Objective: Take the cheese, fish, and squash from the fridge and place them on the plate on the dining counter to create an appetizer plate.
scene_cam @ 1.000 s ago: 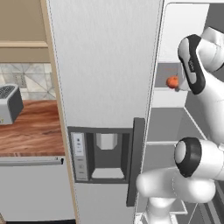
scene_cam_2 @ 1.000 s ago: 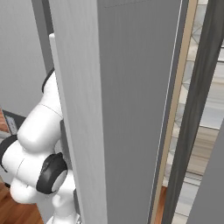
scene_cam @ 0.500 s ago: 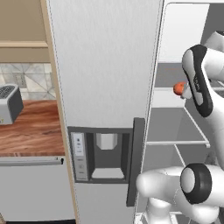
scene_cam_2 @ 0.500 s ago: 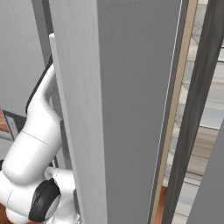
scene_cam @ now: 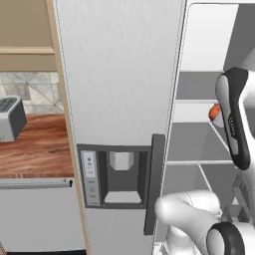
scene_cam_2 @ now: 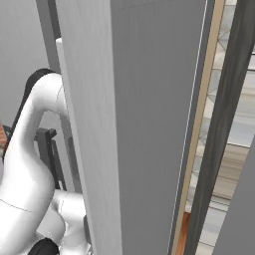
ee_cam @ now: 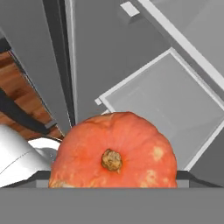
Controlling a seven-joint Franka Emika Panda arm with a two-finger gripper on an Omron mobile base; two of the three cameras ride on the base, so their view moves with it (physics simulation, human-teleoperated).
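Right at the claw, the squash sits between the two fingers, stem end facing the hand camera. The claw is spread wide and clamped on its sides, with only the dark finger edges showing to the left and right of it. Orange with pale blotches, the squash hangs clear of the white-framed shelf beyond it.

In the left base view the squash shows as a small orange patch at the left edge of the arm's dark-banded upper link, in front of the open right compartment of the fridge. It is held in the air in front of the shelves. The parts of the shelves that show carry nothing.

To the left stands the closed fridge door, with its dark dispenser panel and dark vertical handle. Further left, a wood-topped counter carries a grey toaster by the tiled wall.
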